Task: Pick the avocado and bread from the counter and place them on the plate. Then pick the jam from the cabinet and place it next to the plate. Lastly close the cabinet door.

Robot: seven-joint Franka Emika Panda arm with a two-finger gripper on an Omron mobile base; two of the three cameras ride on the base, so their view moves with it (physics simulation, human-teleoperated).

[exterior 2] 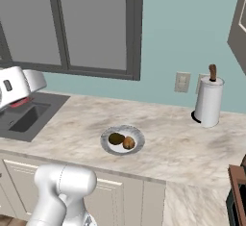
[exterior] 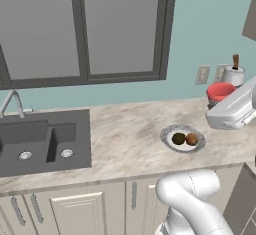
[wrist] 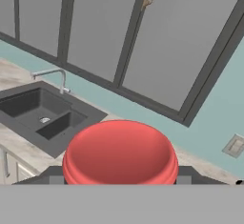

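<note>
**Jam held above the counter**

We saw the gripper (wrist: 119, 182) closed on the jam (wrist: 119, 154), held above the counter (exterior: 125, 129) right of the plate (exterior: 170, 130). The avocado (exterior: 178, 138) and bread (exterior: 192, 139) touched there. Bare stone lay between plate and sink (exterior: 42, 141).

We count one plate (exterior: 170, 133) on the worktop (exterior: 125, 129), holding one avocado (exterior: 178, 138) and one bread (exterior: 192, 139) (two foods in all), one jam (wrist: 119, 152), one paper towel roll (exterior 2: 209, 101), one sink (exterior: 35, 141), two wall outlets (exterior 2: 182, 81)
</note>
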